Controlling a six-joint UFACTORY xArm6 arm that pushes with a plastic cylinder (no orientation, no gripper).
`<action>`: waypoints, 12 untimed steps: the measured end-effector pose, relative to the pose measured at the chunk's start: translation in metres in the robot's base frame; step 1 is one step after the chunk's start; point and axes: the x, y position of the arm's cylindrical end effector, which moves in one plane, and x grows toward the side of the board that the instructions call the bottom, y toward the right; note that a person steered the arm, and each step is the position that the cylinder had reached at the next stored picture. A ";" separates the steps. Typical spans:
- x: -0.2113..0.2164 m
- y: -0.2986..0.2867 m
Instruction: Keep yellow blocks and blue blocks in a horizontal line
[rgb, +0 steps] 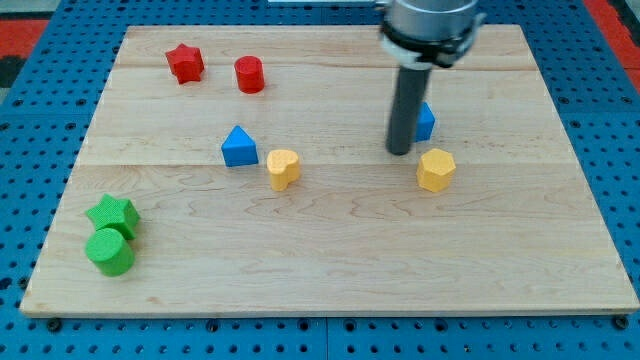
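My tip (400, 151) rests on the wooden board right of centre. A blue block (425, 121) sits just behind it to the right, partly hidden by the rod. A yellow hexagonal block (436, 170) lies just right of and below the tip. A blue triangular block (239, 146) sits left of centre, and a yellow heart-shaped block (283, 168) lies close to its lower right. The four blocks form a rough row across the middle of the board.
A red star block (185, 63) and a red cylinder (249, 75) sit at the upper left. A green star block (112, 214) and a green cylinder (110, 251) sit touching at the lower left. The wooden board (330, 270) lies on a blue pegboard.
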 end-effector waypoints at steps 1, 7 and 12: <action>-0.031 -0.016; 0.073 0.034; 0.051 -0.041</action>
